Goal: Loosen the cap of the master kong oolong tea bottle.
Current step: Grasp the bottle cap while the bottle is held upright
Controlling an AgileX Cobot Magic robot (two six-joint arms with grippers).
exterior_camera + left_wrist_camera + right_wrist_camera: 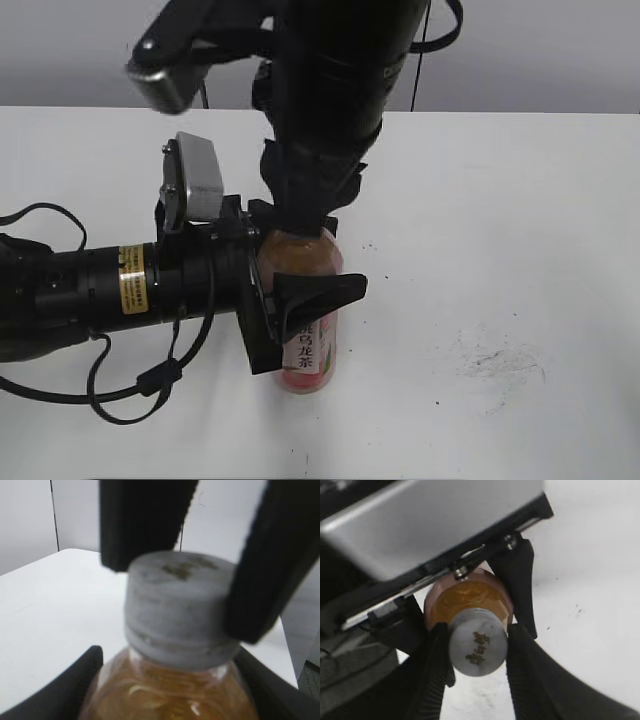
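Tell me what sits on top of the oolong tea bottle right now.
The white cap, with the right gripper closed around its sides. The left gripper holds the bottle. The cap's threads are covered.

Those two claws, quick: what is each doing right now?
Left gripper: closed around the oolong tea bottle, holding its body.
Right gripper: closed on the white cap, one finger on each side.

You can read 乌龙茶 on the bottle label [312, 345]. Cap [478, 648] has dark print, illegible. Yellow sticker [132, 279] on left arm: text too small.
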